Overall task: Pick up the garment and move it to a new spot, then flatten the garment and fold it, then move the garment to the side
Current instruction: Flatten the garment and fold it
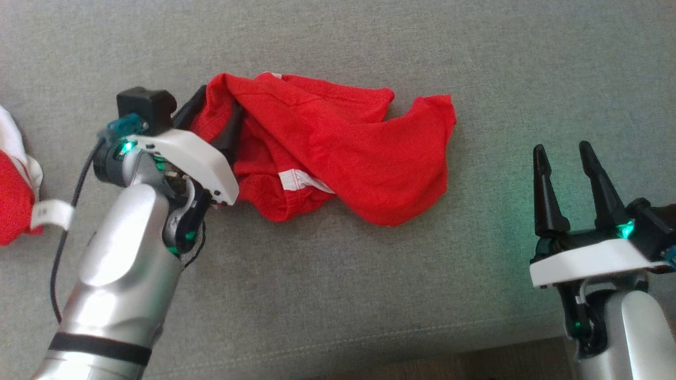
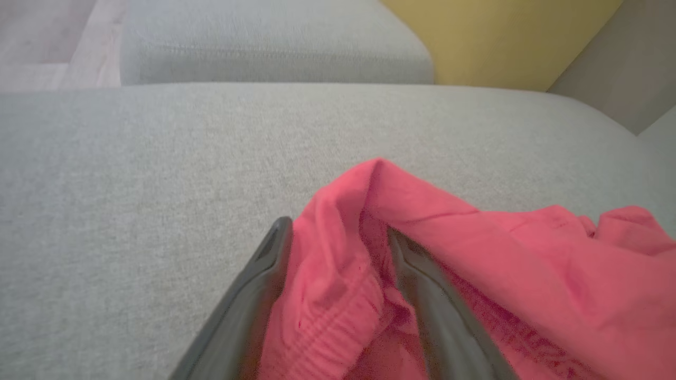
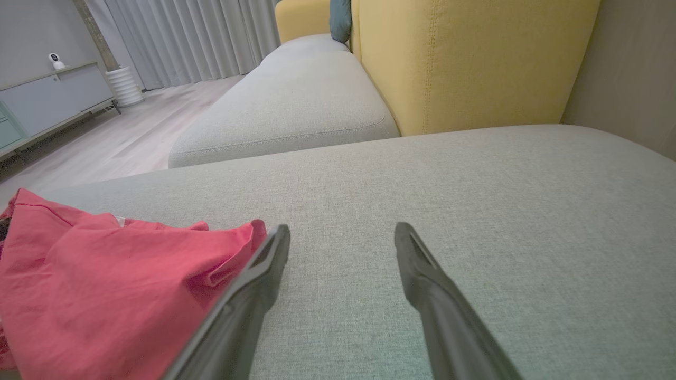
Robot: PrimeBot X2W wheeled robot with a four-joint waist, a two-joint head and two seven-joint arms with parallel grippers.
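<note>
The garment [image 1: 343, 153] is red with a white band, lying crumpled on the grey sofa cushion [image 1: 338, 42]. My left gripper [image 1: 214, 119] is at its left end, open, its two dark fingers standing wide apart with a gathered fold of the red cloth between them. The left wrist view shows this fold of the garment [image 2: 501, 253] draped between and over the fingers [image 2: 253, 295] of the left gripper [image 2: 339, 232]. My right gripper [image 1: 562, 150] stands open and empty to the right of the garment, on bare cushion. In the right wrist view the right gripper [image 3: 343, 229] has the garment [image 3: 105, 279] at its left.
Another red and white cloth [image 1: 16, 200] lies at the far left edge. The cushion's front edge [image 1: 449, 338] runs along the bottom, with floor below it. A yellow backrest [image 3: 465, 63] and a second grey cushion [image 3: 296, 105] lie beyond.
</note>
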